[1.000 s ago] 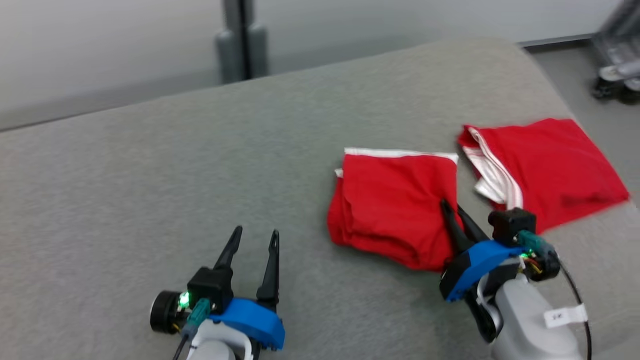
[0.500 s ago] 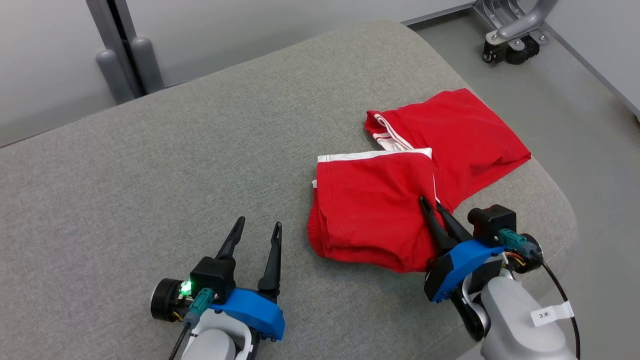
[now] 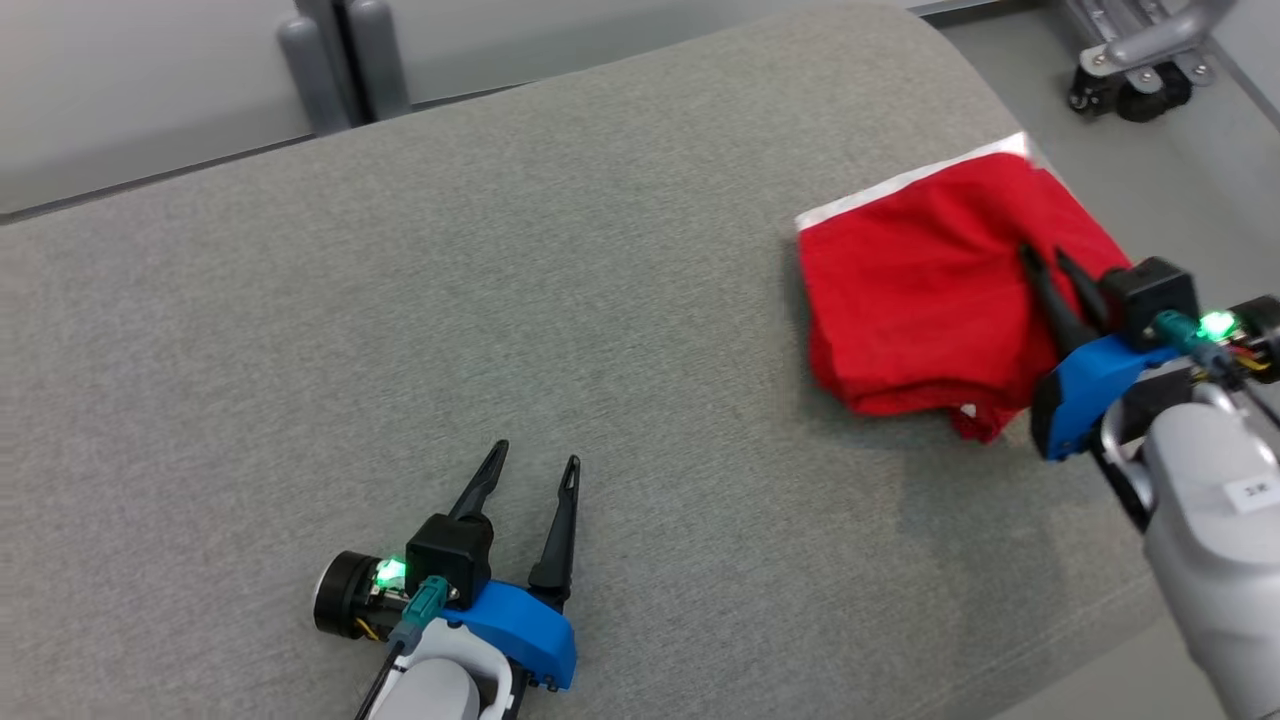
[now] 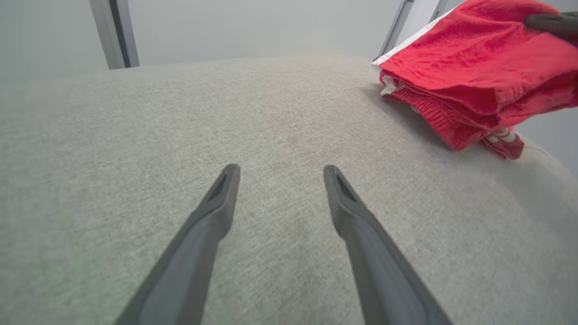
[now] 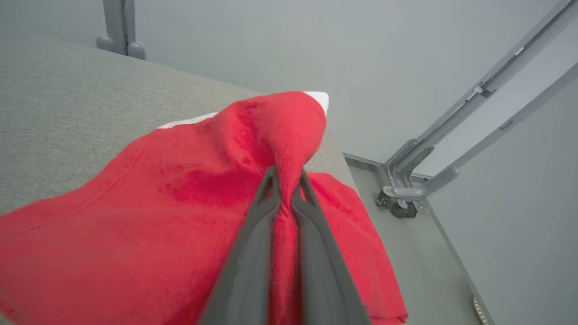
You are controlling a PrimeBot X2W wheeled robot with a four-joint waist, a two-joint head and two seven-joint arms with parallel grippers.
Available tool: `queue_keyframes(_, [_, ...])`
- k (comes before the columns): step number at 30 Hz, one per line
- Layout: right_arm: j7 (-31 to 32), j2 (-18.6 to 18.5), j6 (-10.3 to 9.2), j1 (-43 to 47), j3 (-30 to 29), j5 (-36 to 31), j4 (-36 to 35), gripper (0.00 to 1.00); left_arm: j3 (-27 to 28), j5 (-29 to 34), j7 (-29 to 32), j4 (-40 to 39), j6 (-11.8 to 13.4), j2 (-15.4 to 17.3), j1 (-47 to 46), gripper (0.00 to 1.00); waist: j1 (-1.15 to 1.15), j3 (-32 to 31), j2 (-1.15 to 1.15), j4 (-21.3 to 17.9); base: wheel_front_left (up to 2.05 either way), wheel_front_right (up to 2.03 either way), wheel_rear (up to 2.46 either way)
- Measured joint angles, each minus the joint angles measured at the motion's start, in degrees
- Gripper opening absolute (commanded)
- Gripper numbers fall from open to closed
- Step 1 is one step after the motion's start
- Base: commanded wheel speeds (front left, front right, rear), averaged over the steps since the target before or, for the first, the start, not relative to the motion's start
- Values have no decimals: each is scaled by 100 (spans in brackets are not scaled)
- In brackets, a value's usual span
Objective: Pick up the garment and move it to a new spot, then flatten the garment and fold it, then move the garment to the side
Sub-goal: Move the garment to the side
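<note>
I've got the garment [image 3: 920,290] on the padded table [image 3: 500,300] at two o'clock, close to its right edge. My right gripper [image 3: 1045,255] sits at the garment's three o'clock side, clamped on a fold. My left gripper [image 3: 535,455] is at six o'clock, well apart from it. Posts [image 3: 345,60] stand behind the table at eleven, a wheeled frame [image 3: 1130,90] at one.

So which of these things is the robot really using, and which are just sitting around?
For the job: red garment, right gripper pinching it, open left gripper, grey padded table underneath.
Just around: wheeled metal frame, grey posts at the back.
</note>
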Motion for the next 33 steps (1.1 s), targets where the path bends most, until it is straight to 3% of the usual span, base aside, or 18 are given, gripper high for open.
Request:
queue_keyframes(5, [-2,-589,1,-316,-343,-597,571,0,7,51,0,-2,-4,1,-30,100,0,121,0,392,0,0,0])
queue_keyframes(10, [-1,-884,2,-451,-1042,-1094,1156,0,-12,56,-1,-41,-3,2,-99,100,0,262,0,720,0,0,0])
queue_keyframes(11, [0,-913,2,-462,-1236,-1190,1198,32,-9,60,0,-40,-3,2,-104,100,0,295,0,769,0,0,0])
queue_keyframes(12, [0,-932,2,-476,-1456,-1302,1191,100,-9,73,-1,-42,-3,1,-110,100,0,325,0,811,0,0,0])
queue_keyframes(17, [-2,-828,2,-513,-2593,-1841,867,100,30,90,-2,-68,3,-16,-132,100,0,393,0,945,0,0,0])
queue_keyframes(21, [-2,-281,1,-448,-3118,-1964,131,100,166,90,-1,-75,97,3,-131,100,0,295,0,985,0,0,0])
queue_keyframes(27, [-4,672,0,34,-2805,-1321,-834,100,318,54,0,-191,225,2,-84,100,0,61,0,1102,0,0,0])
queue_keyframes(33, [-2,1161,1,889,-1993,-641,-1347,100,443,-36,-1,-311,326,3,51,100,-1,-165,0,1365,0,0,0])
